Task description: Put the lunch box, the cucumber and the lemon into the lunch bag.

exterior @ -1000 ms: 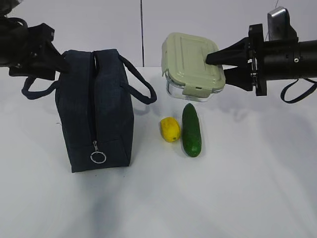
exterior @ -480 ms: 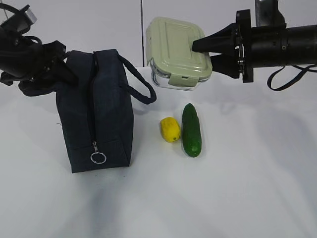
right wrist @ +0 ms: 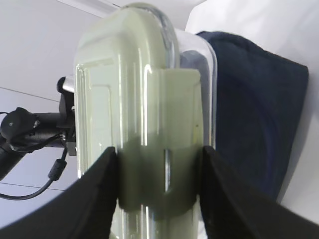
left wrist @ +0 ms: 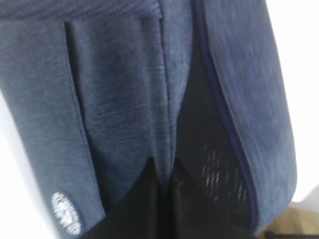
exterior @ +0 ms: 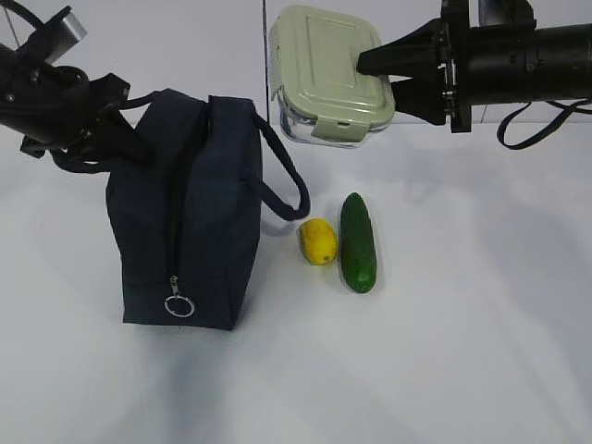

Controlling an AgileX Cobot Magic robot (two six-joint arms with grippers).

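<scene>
Left end effector (left wrist: 163, 172) pinched on lunch bag (exterior: 185, 213) fabric, its white logo (left wrist: 66, 213) only wrist-visible.

bright, soft shadows — wrist views blurred

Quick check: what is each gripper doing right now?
Left gripper: shut on the lunch bag fabric.
Right gripper: shut on the lunch box, held in the air.

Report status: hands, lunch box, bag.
Left hand shut on lunch bag fabric. Right hand holds lunch box aloft. Bag zipper looks open.
</scene>
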